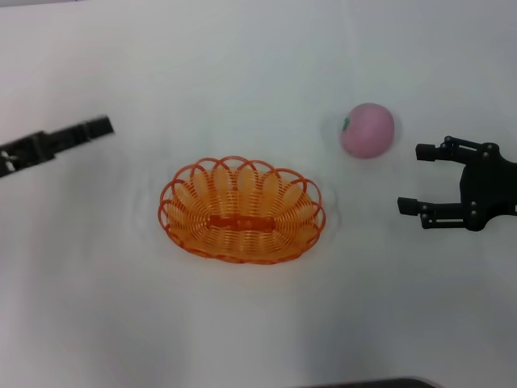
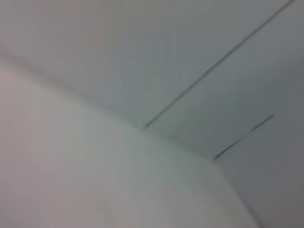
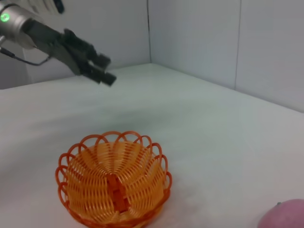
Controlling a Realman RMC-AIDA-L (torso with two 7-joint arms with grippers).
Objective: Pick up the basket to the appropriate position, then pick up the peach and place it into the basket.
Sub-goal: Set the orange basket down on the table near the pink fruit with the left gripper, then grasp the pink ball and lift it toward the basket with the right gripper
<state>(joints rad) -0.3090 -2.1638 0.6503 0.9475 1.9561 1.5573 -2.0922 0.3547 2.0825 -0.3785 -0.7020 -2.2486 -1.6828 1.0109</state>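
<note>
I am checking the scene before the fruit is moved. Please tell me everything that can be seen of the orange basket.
The basket is a shallow oval of orange wire that looks like plastic, with a looped scalloped rim and a flat bar across its base. It stands upright and empty on the white table, near the middle. Nothing touches it: the peach lies apart on the robot's right, and the right tool, open, and the left tool are both clear of it.

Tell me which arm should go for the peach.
Right. The right tool is open and sits just beside the peach, on the same side of the basket. The left tool is far off across the basket, raised above the table.
</note>
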